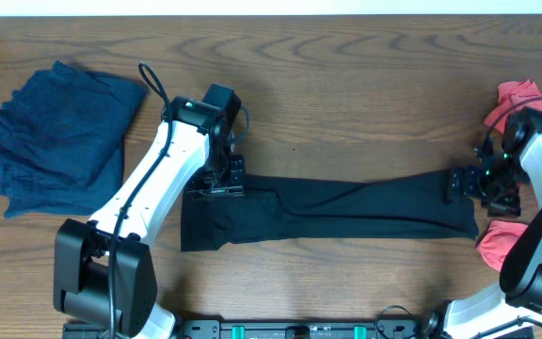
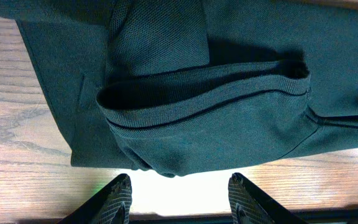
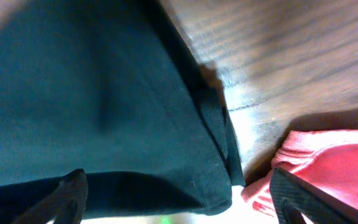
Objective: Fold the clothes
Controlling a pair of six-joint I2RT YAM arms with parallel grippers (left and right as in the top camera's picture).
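Plainly, both arms hold nothing. The left gripper [image 2: 180,186] has its fingers partly spread over cloth, right at a ribbed opening of the black top [image 2: 197,112], cuff or collar, I cannot tell. The right gripper [image 3: 182,193] stands wide above the top's other end.

The top lies as a long narrow band across the near middle of the table [image 1: 346,85]. To fold it well, I judge each arm should pinch every layer at its own end, lift level, and lay the edges in line. The loose ribbed part could slip free.

The coral garment [image 3: 328,162] lies just beside the right hem and could snag. The navy garment [image 1: 59,137] sits well left. Beyond the band, bare wood leaves swinging room.
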